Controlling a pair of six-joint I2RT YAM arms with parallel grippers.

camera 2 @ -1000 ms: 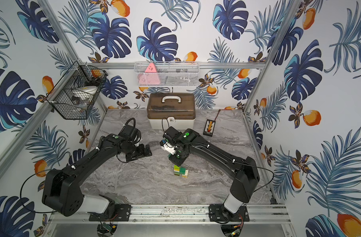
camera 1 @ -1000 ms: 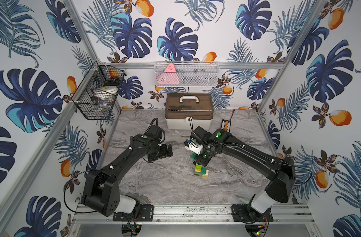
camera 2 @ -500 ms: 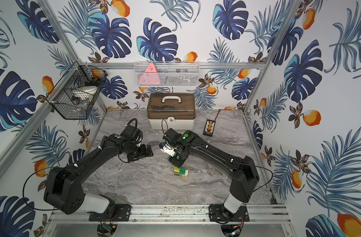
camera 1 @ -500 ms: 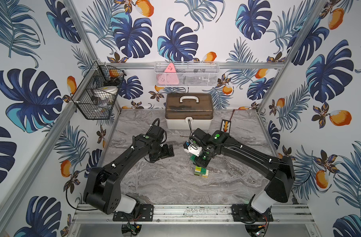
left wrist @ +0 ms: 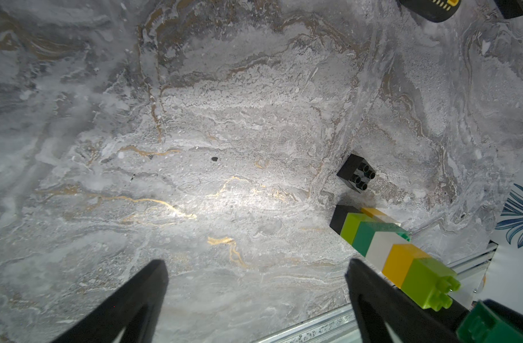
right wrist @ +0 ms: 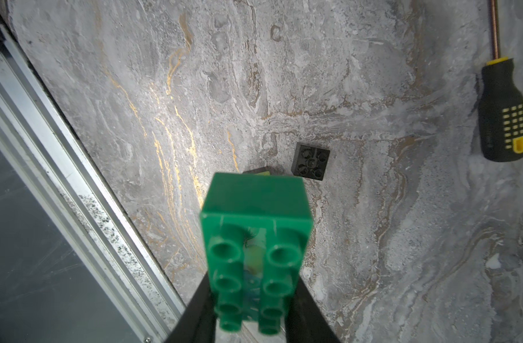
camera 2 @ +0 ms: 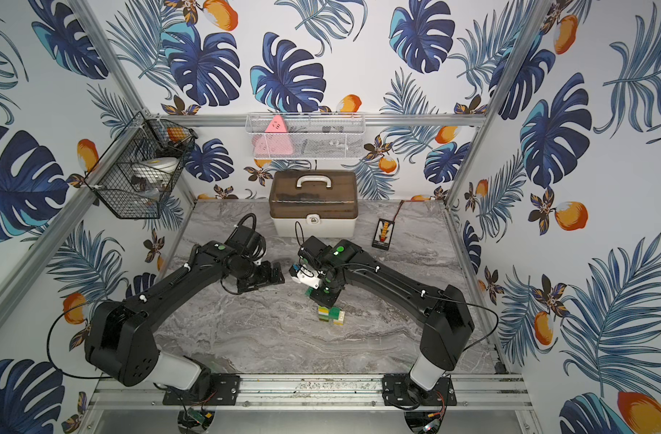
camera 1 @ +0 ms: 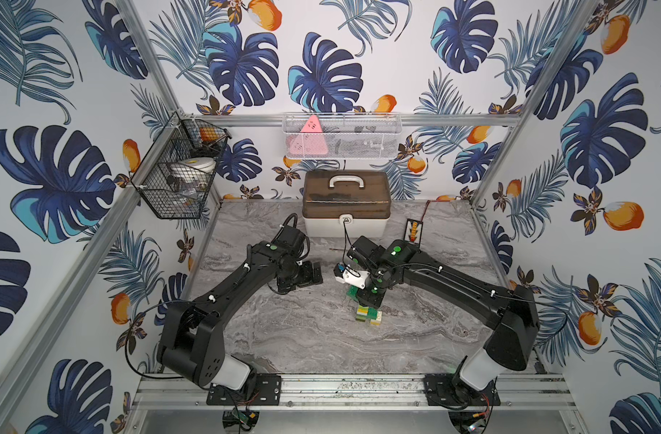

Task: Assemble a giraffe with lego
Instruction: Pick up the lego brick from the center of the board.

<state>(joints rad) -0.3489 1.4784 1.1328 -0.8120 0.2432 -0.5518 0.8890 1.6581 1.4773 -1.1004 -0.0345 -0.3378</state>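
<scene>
My right gripper (right wrist: 254,297) is clamped on a long dark green brick (right wrist: 255,205), held right over the lime top of the giraffe (left wrist: 382,246), which stands on the marble table (camera 1: 302,338). My left gripper (left wrist: 254,267) hangs beside it, jaws spread wide and empty. A loose black brick (left wrist: 356,175) lies just beside the giraffe's foot. Farther back lies a screwdriver (right wrist: 502,112).

A robot lab cell — aluminium frame (camera 1: 359,389), leaf-print walls (camera 1: 396,45), marble-look tabletop (camera 1: 302,338).
</scene>
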